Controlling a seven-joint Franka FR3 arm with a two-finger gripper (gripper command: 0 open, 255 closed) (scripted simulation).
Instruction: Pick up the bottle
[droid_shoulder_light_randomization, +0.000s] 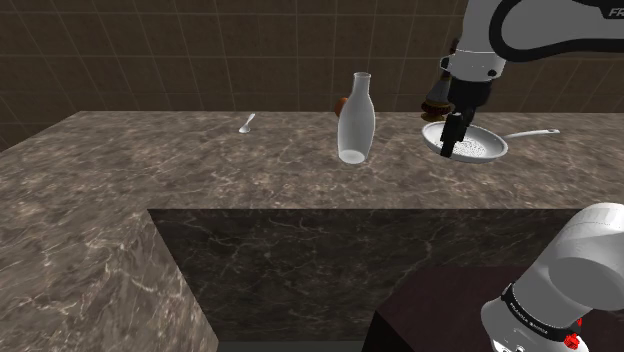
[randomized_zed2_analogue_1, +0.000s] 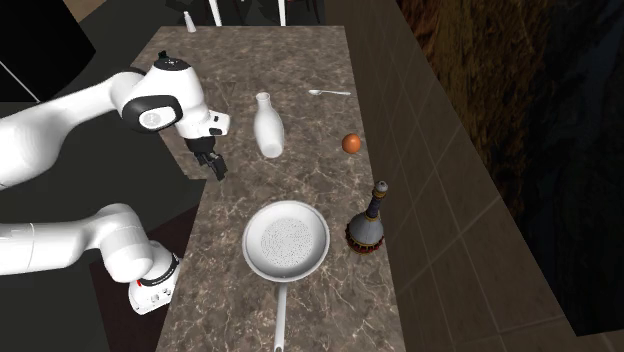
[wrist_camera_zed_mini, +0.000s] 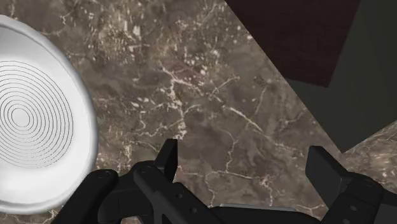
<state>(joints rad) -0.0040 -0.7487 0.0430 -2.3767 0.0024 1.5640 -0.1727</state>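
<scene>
Your white arm (randomized_zed2_analogue_1: 70, 120) holds its black jaws pointing down over the dark veined stone table (droid_shoulder_light_randomization: 200, 150), close to the table's edge on the stand's side. The jaws are released: they stand wide apart with only bare stone between them, grasping nothing.

The tall pale translucent bottle (droid_shoulder_light_randomization: 355, 118), which is probably the one the task means, stands upright on the table. It is apart from the jaws, off to the side away from the pan and further in from the table's edge. It has open stone all round it, so a sideways approach at its narrower upper body looks workable.

A round white frying pan (randomized_zed2_analogue_1: 250, 240) with a long handle lies flat just beside one jaw's outer side. Beyond the pan from the jaws stands a small dark brown stoppered bottle (randomized_zed2_analogue_1: 368, 225), so be sure which bottle you intend. A small orange ball (randomized_zed2_analogue_1: 351, 143) rests past the pale bottle, and a white spoon (randomized_zed2_analogue_1: 330, 92) lies further off again.

The jaws sit low and open, which suits rising before travelling across. The rounded pale bottle may tip if you nudge it off-centre.
</scene>
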